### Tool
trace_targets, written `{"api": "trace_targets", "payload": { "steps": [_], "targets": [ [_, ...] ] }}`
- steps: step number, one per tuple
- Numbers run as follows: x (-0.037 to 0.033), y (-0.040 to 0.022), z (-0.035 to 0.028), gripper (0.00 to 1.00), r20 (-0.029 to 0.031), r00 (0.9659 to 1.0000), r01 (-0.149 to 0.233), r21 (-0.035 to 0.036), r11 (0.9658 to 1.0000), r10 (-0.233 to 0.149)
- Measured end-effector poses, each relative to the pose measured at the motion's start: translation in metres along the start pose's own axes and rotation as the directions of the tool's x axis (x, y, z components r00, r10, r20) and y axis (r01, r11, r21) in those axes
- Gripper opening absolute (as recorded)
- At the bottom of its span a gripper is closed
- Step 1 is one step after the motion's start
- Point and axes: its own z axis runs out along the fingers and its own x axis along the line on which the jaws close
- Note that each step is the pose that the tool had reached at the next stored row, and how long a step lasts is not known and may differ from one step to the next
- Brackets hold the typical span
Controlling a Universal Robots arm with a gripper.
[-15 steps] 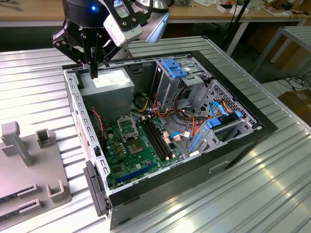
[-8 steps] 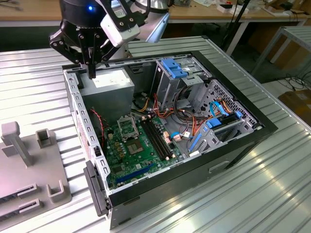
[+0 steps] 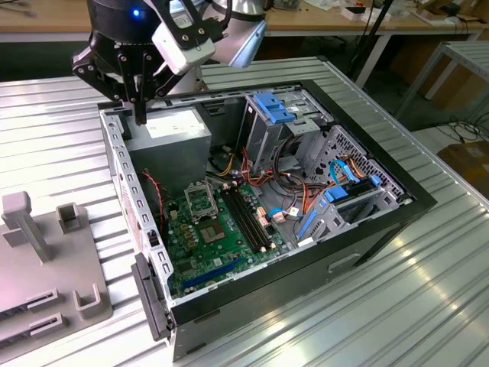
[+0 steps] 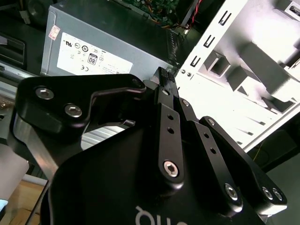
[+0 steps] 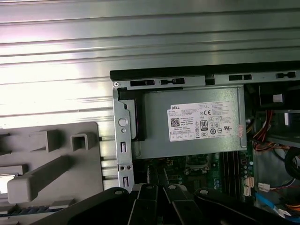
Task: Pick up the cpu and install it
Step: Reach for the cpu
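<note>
On the ribbed metal tabletop (image 3: pixel 428 306), one pale grey moulded fixture plate (image 3: pixel 46 283) lies nearest, beside one open black computer case (image 3: pixel 306 287). Inside are one green circuit board (image 3: pixel 191 245) with one square metal-framed socket (image 3: pixel 200 200) and, farther back, one grey labelled power-supply box (image 3: pixel 179 130). One black tool (image 3: pixel 141 115) hangs near that box, its two fingers (image 3: pixel 142 95) pressed together. The small silvery-grey square cpu does not sit between them.
</note>
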Motion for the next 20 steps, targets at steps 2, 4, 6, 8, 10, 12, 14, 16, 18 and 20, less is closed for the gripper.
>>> {"api": "trace_targets", "payload": {
  "steps": [2,4,6,8,10,12,14,16,18,20],
  "targets": [
    [0.002,-0.0002,-0.0001,0.11,0.0,1.0,0.0,0.0001,1.0,0.0],
    [0.0035,-0.0003,-0.0001,0.11,0.0,1.0,0.0,0.0,1.0,0.0],
    [0.0052,-0.0004,-0.0002,0.11,-0.0001,1.0,0.0,0.0,1.0,0.0],
    [0.0066,-0.0005,-0.0002,0.11,0.0,1.0,0.0,0.0,1.0,0.0],
    [0.0081,-0.0006,-0.0002,0.11,0.0,1.0,0.0,0.0,1.0,0.0],
    [0.0093,-0.0007,-0.0002,0.11,0.0,1.0,0.0,0.0,1.0,0.0],
    [0.0104,-0.0008,-0.0003,0.11,0.0,1.0,0.0,0.0,1.0,0.0],
    [0.0116,-0.0009,-0.0003,0.11,0.0,1.0,0.0,0.0,1.0,0.0],
    [0.0127,-0.0009,-0.0003,0.11,0.0,1.0,0.0,0.0,1.0,0.0],
    [0.0138,-0.001,-0.0003,0.11,0.0,1.0,0.0,0.0,1.0,0.0]
  ]
}}
